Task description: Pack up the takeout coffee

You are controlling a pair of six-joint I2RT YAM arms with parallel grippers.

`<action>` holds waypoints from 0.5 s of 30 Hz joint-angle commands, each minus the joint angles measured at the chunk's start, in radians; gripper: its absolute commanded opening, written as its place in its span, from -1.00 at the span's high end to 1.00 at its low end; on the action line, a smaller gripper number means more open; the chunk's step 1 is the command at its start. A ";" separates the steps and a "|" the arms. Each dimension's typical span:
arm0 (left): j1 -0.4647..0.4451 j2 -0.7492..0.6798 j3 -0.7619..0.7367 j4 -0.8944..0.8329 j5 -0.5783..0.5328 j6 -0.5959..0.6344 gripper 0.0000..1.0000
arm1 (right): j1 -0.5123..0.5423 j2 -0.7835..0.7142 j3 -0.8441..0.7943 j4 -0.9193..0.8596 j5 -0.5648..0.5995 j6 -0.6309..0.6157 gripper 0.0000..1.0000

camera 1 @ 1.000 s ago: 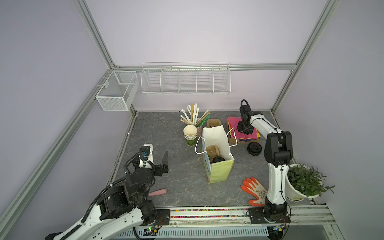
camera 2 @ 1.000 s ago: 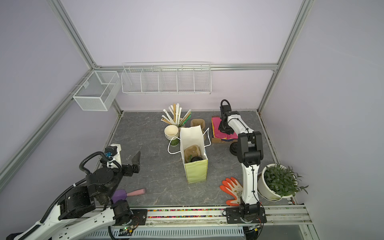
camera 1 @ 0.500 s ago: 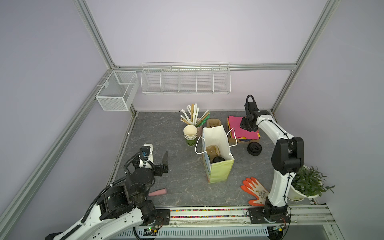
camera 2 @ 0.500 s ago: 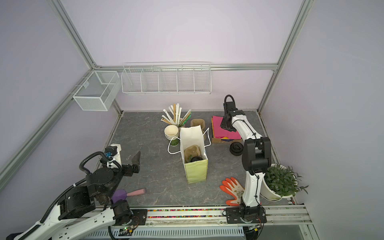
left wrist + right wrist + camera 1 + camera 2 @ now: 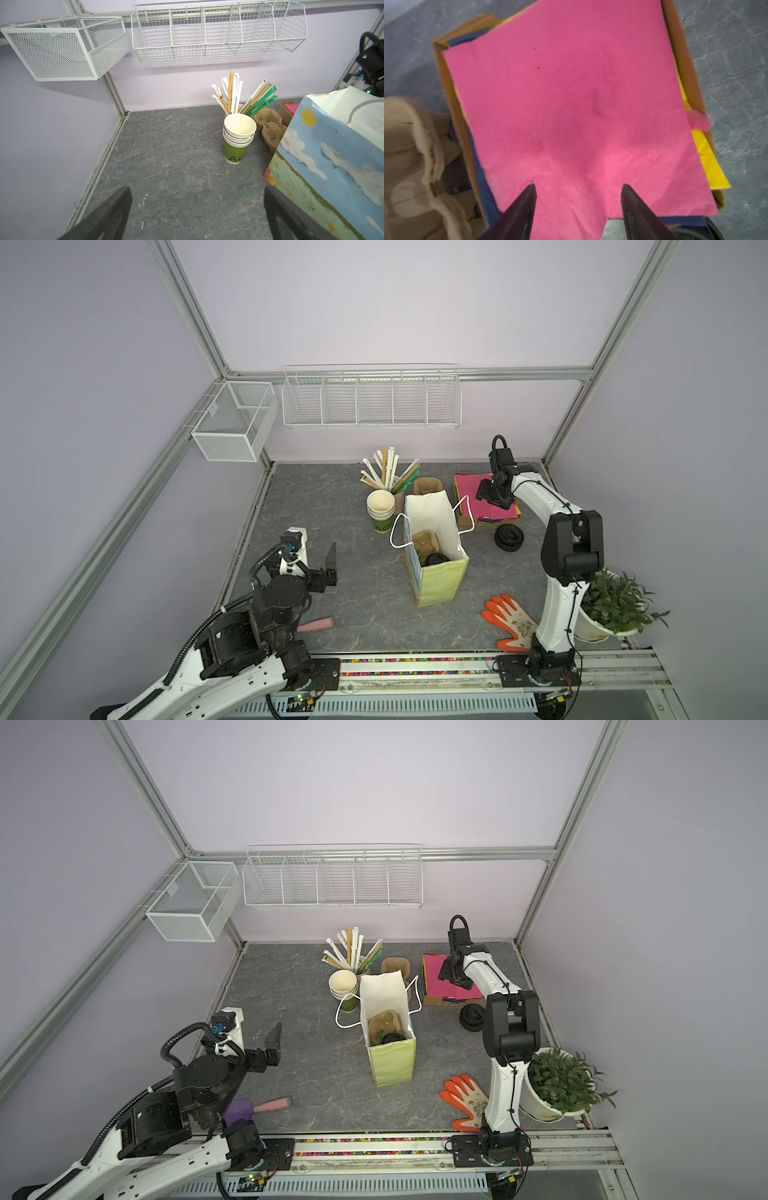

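Above the brown cardboard box, my right fingers stand apart over a pink paper sheet — empty; left fingers gape, idle. Black lidded takeout coffee cup sits inside the green-and-white paper bag. Pinching here may lift several sheets, or crumple them.

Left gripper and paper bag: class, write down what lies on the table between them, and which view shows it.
Nothing: the grey table between the left gripper and the paper bag is bare, as both top views show.
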 commanded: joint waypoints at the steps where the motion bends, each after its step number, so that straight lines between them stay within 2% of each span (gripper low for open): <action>1: 0.007 0.010 -0.010 0.004 0.001 0.001 -0.98 | -0.010 0.056 0.007 0.005 -0.031 -0.016 -0.33; 6: 0.007 0.010 -0.010 0.006 -0.003 0.004 -0.98 | -0.010 0.082 0.005 0.023 -0.038 -0.013 -0.16; 10: 0.007 0.014 -0.011 0.006 -0.002 0.005 -0.98 | -0.012 0.071 0.001 0.027 -0.031 -0.006 0.19; 15: 0.007 0.014 -0.012 0.010 -0.002 0.008 -0.98 | -0.013 0.051 -0.018 0.047 -0.034 -0.009 0.41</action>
